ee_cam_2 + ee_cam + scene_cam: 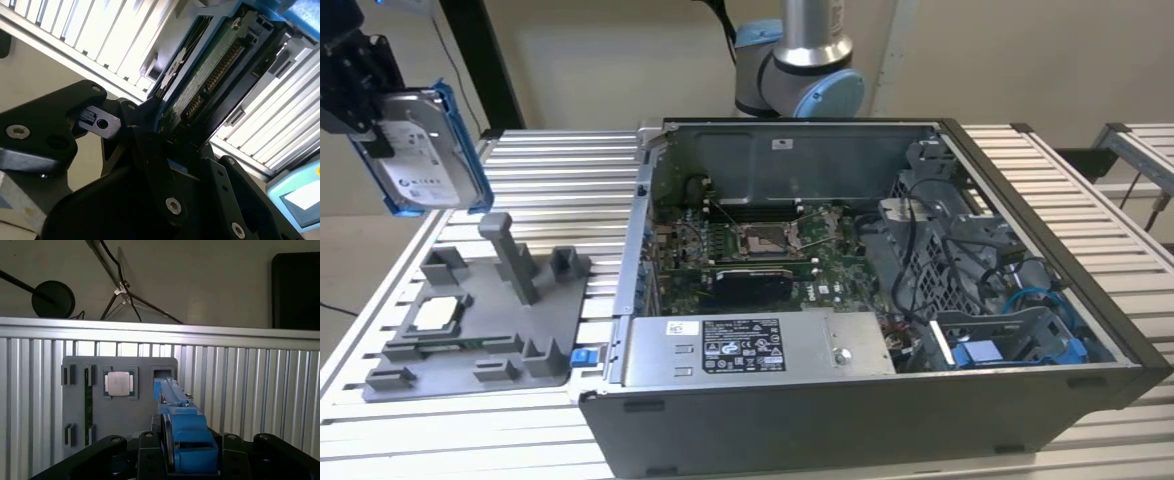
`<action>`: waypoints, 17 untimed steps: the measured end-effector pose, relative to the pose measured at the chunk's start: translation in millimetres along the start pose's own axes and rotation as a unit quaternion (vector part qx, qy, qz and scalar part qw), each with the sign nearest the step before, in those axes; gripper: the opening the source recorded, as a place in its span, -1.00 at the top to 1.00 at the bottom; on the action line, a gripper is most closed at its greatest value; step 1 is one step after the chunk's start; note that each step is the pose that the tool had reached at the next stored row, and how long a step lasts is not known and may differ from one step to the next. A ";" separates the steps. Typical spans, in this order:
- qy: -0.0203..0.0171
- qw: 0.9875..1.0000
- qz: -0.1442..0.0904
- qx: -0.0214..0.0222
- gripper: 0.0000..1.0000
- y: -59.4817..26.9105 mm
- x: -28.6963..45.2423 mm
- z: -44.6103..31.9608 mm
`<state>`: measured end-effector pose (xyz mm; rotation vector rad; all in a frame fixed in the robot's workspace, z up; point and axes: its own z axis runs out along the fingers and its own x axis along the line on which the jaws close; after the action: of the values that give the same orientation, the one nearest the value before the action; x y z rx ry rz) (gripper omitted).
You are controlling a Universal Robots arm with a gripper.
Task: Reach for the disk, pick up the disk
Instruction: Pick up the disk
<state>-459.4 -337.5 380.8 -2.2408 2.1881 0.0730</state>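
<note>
Black tool [187,447] pinches the disk [430,150] on edge above the grey fixture [480,330]; a firm, even squeeze should prevent slipping.

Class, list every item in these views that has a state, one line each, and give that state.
disk, held on edge in the air.
gripper, shut on the disk.
computer case, open, side panel off.
processor chip, seated in the grey tray.
</note>
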 end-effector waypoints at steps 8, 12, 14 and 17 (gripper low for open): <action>0.000 1.000 0.000 0.000 1.00 0.3 -0.5 -11.7; 0.000 1.000 0.000 0.000 1.00 0.4 -0.7 -17.0; 0.000 1.000 0.000 0.000 1.00 0.5 -0.8 -19.4; 0.000 1.000 0.000 0.000 1.00 0.6 -0.9 -23.2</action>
<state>-459.4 -337.5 404.1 -2.2407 2.1880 0.0729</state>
